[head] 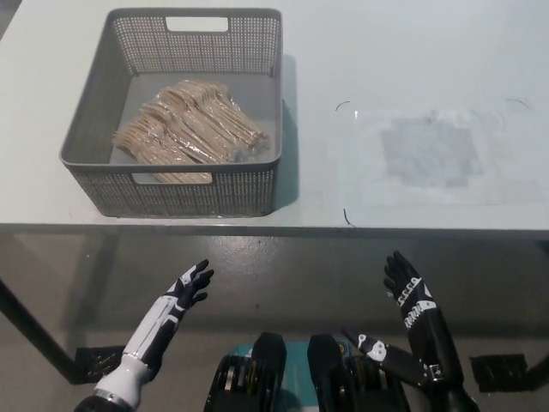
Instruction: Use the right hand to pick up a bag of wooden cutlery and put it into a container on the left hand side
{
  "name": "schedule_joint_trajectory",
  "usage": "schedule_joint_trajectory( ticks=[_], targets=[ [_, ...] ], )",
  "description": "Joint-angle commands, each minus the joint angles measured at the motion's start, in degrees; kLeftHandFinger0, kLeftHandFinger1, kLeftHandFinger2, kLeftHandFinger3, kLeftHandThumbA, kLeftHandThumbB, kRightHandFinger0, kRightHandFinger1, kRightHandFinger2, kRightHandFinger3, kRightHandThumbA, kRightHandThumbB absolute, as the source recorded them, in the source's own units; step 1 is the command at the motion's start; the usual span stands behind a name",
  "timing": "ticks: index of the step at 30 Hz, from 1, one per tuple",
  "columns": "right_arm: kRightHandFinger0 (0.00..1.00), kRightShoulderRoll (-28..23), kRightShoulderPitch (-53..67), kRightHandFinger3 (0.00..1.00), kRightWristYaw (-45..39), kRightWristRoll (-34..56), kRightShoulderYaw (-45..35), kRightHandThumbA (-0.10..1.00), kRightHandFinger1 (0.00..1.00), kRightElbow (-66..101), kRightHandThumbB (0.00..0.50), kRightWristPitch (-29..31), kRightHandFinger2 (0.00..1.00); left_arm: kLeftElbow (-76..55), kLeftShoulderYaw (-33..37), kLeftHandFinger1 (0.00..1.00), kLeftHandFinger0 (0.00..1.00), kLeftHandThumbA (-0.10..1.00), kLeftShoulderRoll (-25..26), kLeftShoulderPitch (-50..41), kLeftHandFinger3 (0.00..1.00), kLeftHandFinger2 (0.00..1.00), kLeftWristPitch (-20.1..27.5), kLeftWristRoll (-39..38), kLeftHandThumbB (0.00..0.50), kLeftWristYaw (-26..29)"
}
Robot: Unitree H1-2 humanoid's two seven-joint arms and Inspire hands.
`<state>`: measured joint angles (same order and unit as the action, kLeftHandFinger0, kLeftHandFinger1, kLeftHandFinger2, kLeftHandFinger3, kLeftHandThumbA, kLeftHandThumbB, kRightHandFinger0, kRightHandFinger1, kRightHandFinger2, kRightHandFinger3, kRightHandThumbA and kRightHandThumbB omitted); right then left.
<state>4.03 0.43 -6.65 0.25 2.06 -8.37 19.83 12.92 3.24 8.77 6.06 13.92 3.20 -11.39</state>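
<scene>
Inside one basket (171,194) lies one cutlery pile (189,125).

basket (197,194): 1 | cutlery pile (190,125): 1, bags uncountable | table (412,51): 1

Bagged wooden cutlery (190,127) inside grey basket (257,184)

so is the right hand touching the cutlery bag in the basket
Apart. The head view shows the right hand open below the table's front edge, well clear of the cutlery bag lying inside the grey basket.
</scene>
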Motion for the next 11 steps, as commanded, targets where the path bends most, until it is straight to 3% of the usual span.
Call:
schedule_joint_trajectory(
  ticks=[1,5,8,11],
  targets=[
    [1.00,0.32,-1.86,1.00,1.05,-0.80,0.63,1.00,1.00,0.86,0.119,2.54,1.00,1.33,-2.42,1.00,1.00,1.00,-1.93,1.61,1.00,1.00,4.24,-2.69,0.230,3.04],
    [1.00,0.36,-3.31,1.00,1.81,-1.78,0.59,1.00,1.00,0.61,0.132,2.07,1.00,1.59,-5.13,1.00,1.00,1.00,-3.78,1.58,1.00,1.00,4.90,-5.25,0.245,3.42],
    [1.00,0.29,-3.47,1.00,1.87,-2.36,0.88,1.00,1.00,0.33,0.050,1.43,1.00,2.10,-6.23,1.00,1.00,1.00,-4.67,0.92,1.00,1.00,6.60,-4.06,0.238,4.77],
    [1.00,0.03,-2.78,1.00,0.96,-1.80,1.42,1.00,1.00,1.61,0.047,-1.22,1.00,2.34,-6.63,1.00,1.00,1.00,-5.48,-0.41,1.00,1.00,9.05,-1.72,0.203,6.59]
  ],
)
